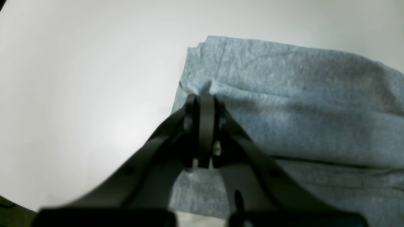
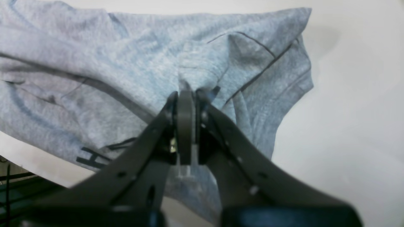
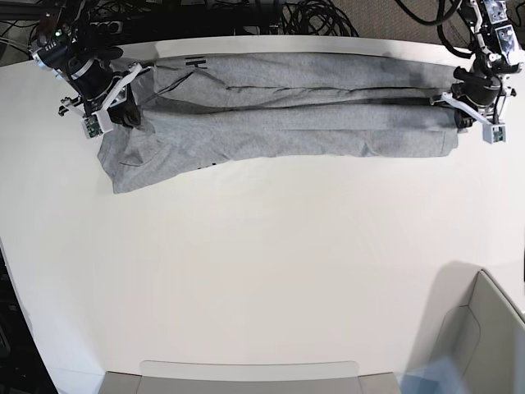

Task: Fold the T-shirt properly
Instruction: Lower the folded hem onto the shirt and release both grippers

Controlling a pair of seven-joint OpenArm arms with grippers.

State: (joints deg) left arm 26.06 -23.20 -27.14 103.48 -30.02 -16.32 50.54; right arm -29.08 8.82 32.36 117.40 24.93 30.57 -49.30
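The heather-grey T-shirt (image 3: 279, 115) lies stretched in a long folded band along the far edge of the white table (image 3: 262, 263). My left gripper (image 3: 456, 111) is at the band's right end in the base view. In the left wrist view the left gripper (image 1: 203, 94) is shut on a pinched corner of the T-shirt (image 1: 284, 110). My right gripper (image 3: 131, 103) is at the band's left end. The right wrist view shows the right gripper (image 2: 186, 91) shut on a bunched ridge of the T-shirt (image 2: 110, 63) by a sleeve. Black lettering (image 2: 91, 157) peeks out low down.
Cables (image 3: 246, 12) run behind the table's far edge. A grey bin (image 3: 484, 328) stands at the near right corner. A flat grey tray edge (image 3: 246, 377) lies along the front. One sleeve (image 3: 131, 164) hangs toward the table's middle on the left.
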